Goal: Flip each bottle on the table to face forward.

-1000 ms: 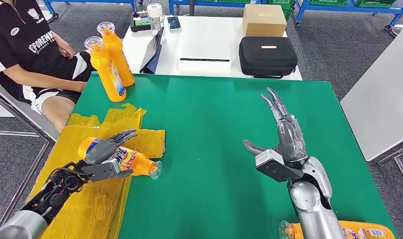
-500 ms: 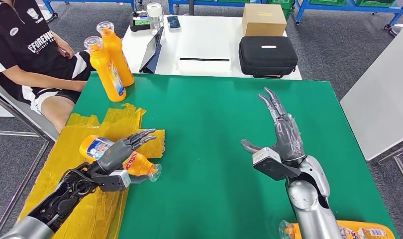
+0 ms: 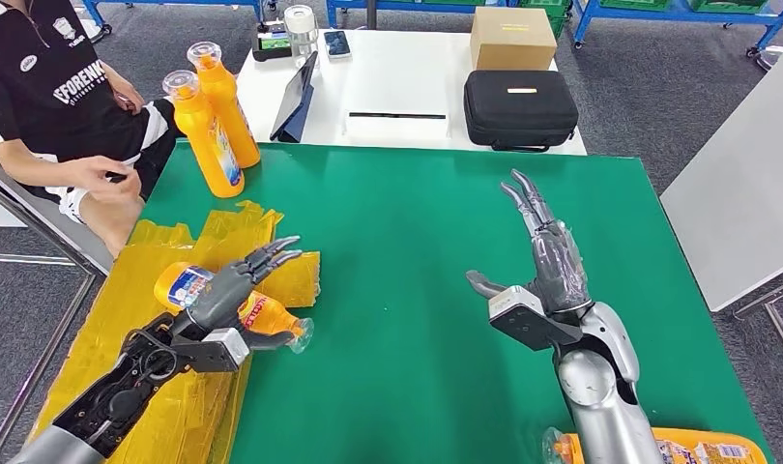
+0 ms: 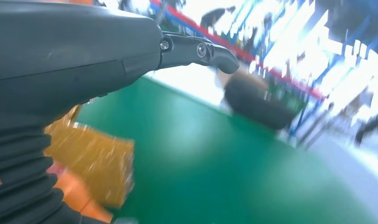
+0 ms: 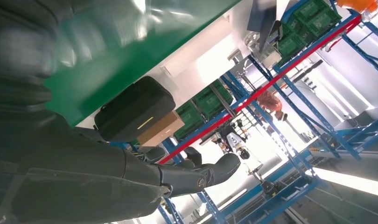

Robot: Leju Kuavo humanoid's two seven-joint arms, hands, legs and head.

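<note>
Left hand [image 3: 228, 290] hovers spread above lying bottle [image 3: 235, 303]; right hand [image 3: 547, 266] hovers open, empty.

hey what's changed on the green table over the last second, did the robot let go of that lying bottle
No. The left robot hand already had its fingers open over the lying bottle; it has lifted, fingers now stretched out above it. The bottle has shifted slightly on the yellow tape. The seated person's hand has come forward. The right robot hand and the two upright bottles stayed put.

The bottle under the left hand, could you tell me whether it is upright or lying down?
Lying down: the bottle rests on its side on the yellow sheet.
</note>
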